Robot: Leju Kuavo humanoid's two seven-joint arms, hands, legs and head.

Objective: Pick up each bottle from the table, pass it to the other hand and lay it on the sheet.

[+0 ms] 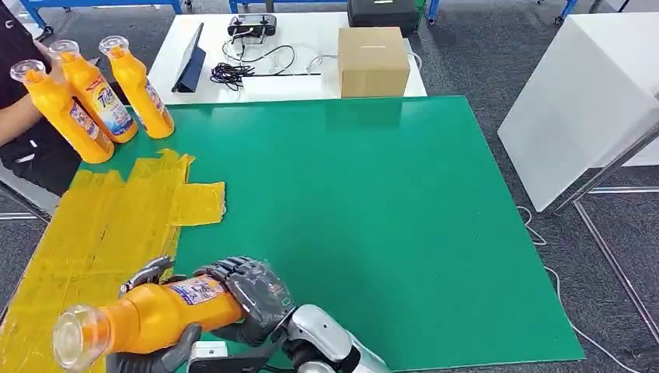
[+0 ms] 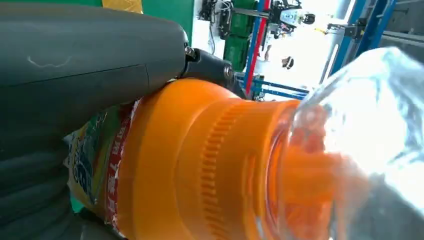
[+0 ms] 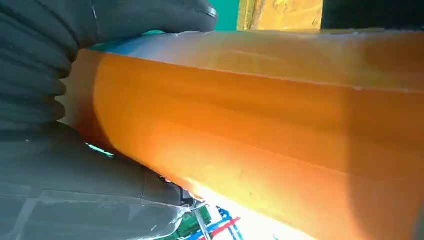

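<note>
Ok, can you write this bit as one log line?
stage: handover | bottle: sideways over sheet | left hand: holding | right hand: holding

The left hand [image 1: 148, 359] is cut off by the near edge under the orange bottle [image 1: 148, 315], whose base hides behind the right hand [image 1: 252, 291]. A person's arm [image 1: 19, 116] is half hidden behind three far-left bottles [image 1: 93, 97].

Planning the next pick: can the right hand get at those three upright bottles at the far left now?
Probably not: the right hand and left hand both grip a bottle, and the three bottles stand far off, a person's arm beside them.
</note>
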